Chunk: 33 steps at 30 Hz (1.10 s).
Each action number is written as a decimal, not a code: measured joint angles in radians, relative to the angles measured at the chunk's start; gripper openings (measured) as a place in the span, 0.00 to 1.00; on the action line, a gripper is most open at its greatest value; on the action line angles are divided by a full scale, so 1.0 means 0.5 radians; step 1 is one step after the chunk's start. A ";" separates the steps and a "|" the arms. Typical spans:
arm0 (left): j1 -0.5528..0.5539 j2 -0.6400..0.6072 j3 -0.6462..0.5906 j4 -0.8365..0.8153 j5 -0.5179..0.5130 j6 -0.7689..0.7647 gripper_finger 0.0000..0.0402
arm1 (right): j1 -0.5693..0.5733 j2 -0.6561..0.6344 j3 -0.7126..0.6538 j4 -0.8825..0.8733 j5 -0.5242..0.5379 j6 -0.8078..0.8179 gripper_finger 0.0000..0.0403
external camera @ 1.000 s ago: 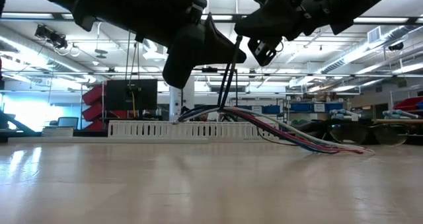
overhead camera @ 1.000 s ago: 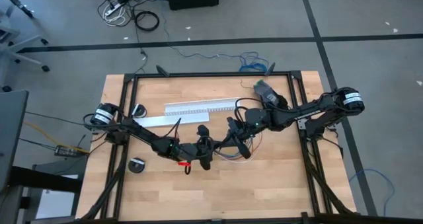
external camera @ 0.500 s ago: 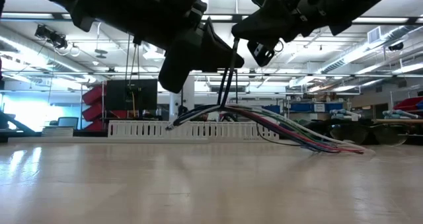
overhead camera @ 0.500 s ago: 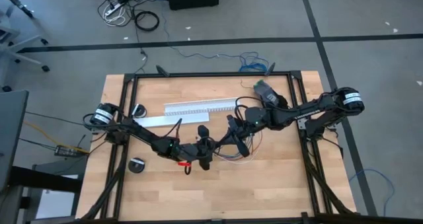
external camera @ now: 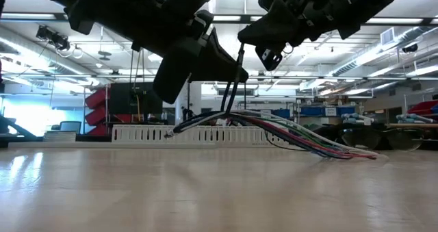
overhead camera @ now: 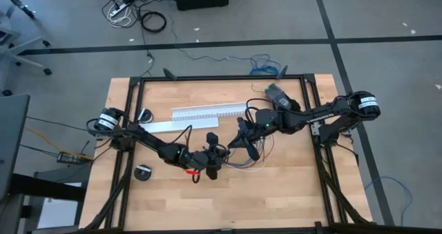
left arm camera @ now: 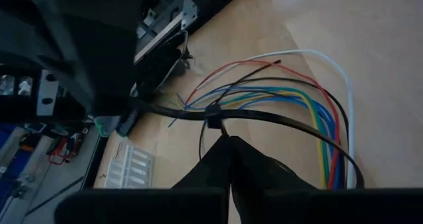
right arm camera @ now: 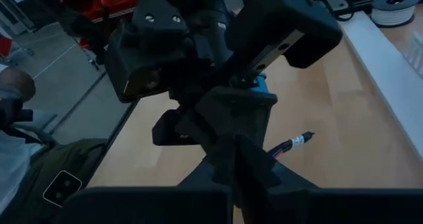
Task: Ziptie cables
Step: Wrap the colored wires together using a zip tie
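The cables [overhead camera: 243, 162] are a bunch of thin coloured wires near the table's middle. In the low view the cables [external camera: 308, 139] are raised at one end, and their far ends rest on the wood. The black ziptie [external camera: 233, 81] loops around that raised end, and its head [left arm camera: 213, 115] sits above the bundle. My left gripper [overhead camera: 219, 154] is shut just above the bundle. My right gripper [overhead camera: 243, 141] is shut close beside it, on the right. My left gripper [left arm camera: 229, 151] pinches the ziptie's strip [left arm camera: 223, 133] between its two fingertips, right beside the head, coming from above and pointing more sideways than down. The bundle hangs from the loop, its tied end lifted clear. My right gripper [right arm camera: 238, 151] is shut on the ziptie's upper strip [external camera: 241, 54]. It comes from above on the table's right. Its own fingers hide the place of contact.
A long white slotted channel [overhead camera: 207, 112] and a flat white strip [overhead camera: 162, 125] lie toward the far edge. Two dark rolls [overhead camera: 143, 172] sit at the left. A red tag is on the left arm. A person [right arm camera: 13, 118] is beyond the table.
Both grippers have shifted a little toward the table's left and stayed shut. The left one has tipped slightly. The ziptie strips lean more, and the bundle's loose left end has swung a bit further left.
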<state>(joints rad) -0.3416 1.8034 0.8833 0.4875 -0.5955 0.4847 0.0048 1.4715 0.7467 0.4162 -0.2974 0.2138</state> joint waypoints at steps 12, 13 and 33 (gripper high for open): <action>-0.001 0.001 -0.002 -0.116 0.003 -0.103 0.00 | -0.081 0.000 0.000 0.040 -0.096 -0.012 0.00; -0.001 0.002 -0.002 -0.117 0.004 -0.104 0.00 | -0.081 0.000 0.000 0.041 -0.113 -0.012 0.00; -0.001 0.006 -0.005 -0.144 0.063 -0.352 0.20 | 0.069 -0.005 0.000 -0.157 -0.003 0.042 0.00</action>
<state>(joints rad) -0.3423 1.8065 0.8810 0.4155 -0.5639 0.3087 0.0391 1.4689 0.7467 0.3377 -0.2990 0.2350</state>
